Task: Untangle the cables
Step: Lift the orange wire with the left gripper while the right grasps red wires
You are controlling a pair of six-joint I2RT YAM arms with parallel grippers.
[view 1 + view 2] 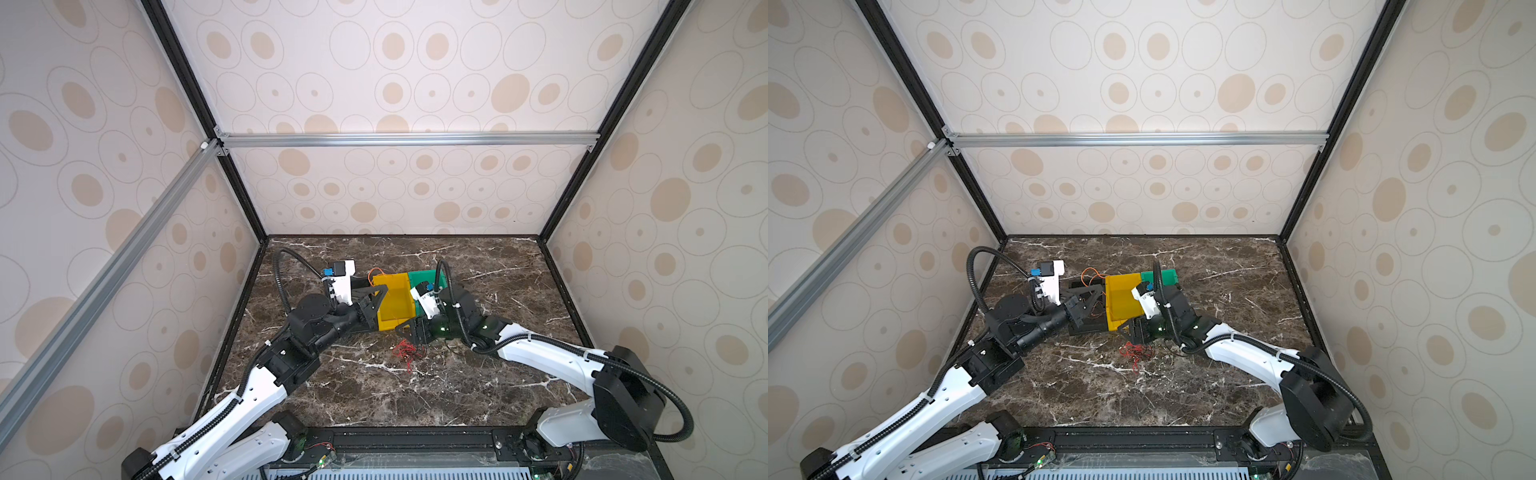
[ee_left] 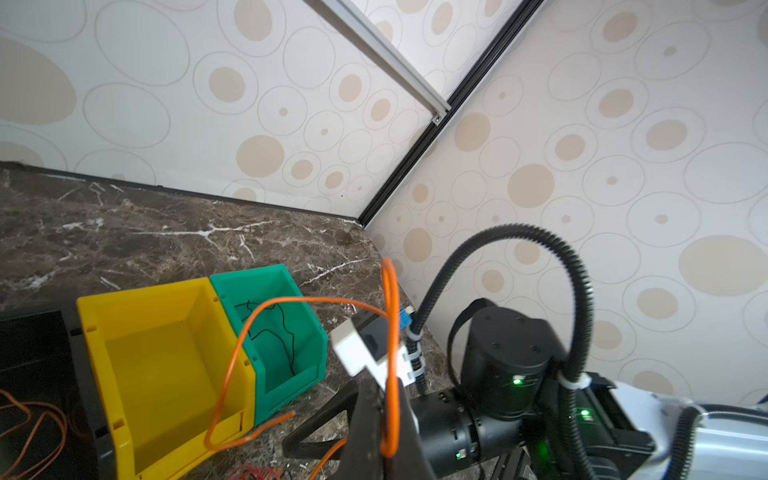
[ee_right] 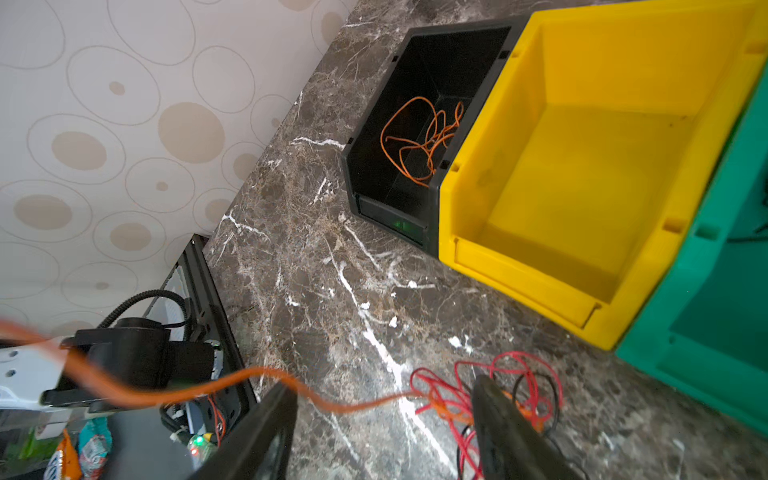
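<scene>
Since the left gripper (image 2: 374, 409) is pinched shut on the orange cable (image 2: 390, 316) and raised over the black bin (image 3: 390, 216), that strand hangs in a slack loop. It trails down to the red tangle (image 1: 405, 350) on the table (image 1: 478, 386). The lift seems meant to draw the orange free. The right gripper (image 3: 384, 382) is partly open and held above the table near the tangle. It grips nothing, and probably stands ready to pin the red strands down.

An orange coil (image 3: 428, 141) already lies in the black bin, and a black cable (image 2: 291, 353) lies in the green bin (image 3: 685, 332). The yellow bin (image 3: 469, 208) between them is bare, likely kept for the red.

The bins' front lips sit just behind the tangle, so a pull backward could snag on them. The near half of the table is open, with the walls well apart from both arms.
</scene>
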